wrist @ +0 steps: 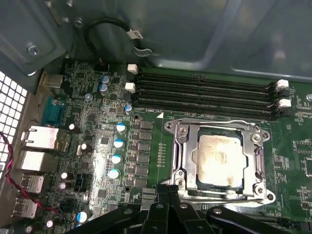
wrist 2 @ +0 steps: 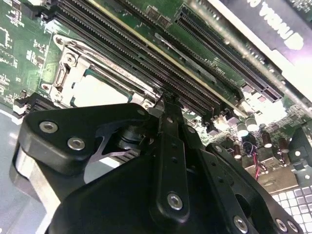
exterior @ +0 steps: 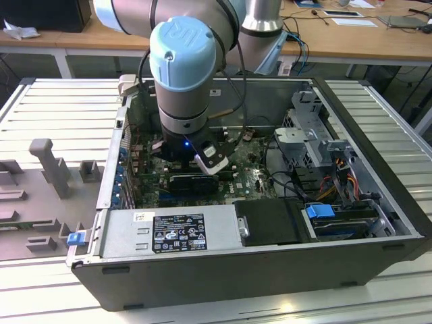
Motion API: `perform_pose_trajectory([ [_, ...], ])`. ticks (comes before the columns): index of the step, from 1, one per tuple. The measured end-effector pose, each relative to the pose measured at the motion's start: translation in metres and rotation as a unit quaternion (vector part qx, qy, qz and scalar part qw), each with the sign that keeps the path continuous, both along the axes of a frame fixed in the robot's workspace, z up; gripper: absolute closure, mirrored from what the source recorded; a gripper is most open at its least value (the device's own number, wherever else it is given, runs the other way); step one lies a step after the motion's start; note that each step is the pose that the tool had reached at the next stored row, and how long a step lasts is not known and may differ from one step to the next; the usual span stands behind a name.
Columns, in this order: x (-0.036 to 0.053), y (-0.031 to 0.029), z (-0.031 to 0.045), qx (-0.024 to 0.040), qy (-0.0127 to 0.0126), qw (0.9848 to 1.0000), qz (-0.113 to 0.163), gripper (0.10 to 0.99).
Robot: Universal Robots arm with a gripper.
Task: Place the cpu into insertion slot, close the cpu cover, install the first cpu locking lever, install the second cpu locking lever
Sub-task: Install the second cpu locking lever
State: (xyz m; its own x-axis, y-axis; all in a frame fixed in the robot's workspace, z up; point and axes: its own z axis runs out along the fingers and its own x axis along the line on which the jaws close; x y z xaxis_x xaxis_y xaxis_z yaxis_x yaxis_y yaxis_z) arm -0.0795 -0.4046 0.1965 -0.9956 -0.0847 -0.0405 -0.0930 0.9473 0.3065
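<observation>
sitting in the insertion slot [wrist: 219,163], the cpu [wrist: 220,157] shows its pale silvery face through the cut-out of the cpu cover [wrist: 183,156], which lies flat over it in the first wrist view. a thin wire lever [wrist: 214,122] runs along the socket edge at 12 o'clock, nearest the black memory slots [wrist: 204,92]. the gripper [wrist: 168,192] hangs just beside the socket edge at 6 o'clock, fingers drawn together with nothing between them. in the exterior view the arm [exterior: 185,74] reaches down into the open computer case [exterior: 378,155]. my judgement: the chip is light, stiff and fragile, best taken by its bare edges; the cover is thin springy metal, and the levers are stiff, slippery wire, best pushed near their free ends.
</observation>
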Motion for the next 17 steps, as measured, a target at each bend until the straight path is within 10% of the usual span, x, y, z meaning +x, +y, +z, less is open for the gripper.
perform_pose_trajectory([
  [7,-0.0002,-0.0001,-0.0035,0.0058,-0.0001,1.0,0.0,0.98],
  [17,-0.0011,0.0001,0.0354,0.0056,-0.0001,1.0,0.0,0.98],
])
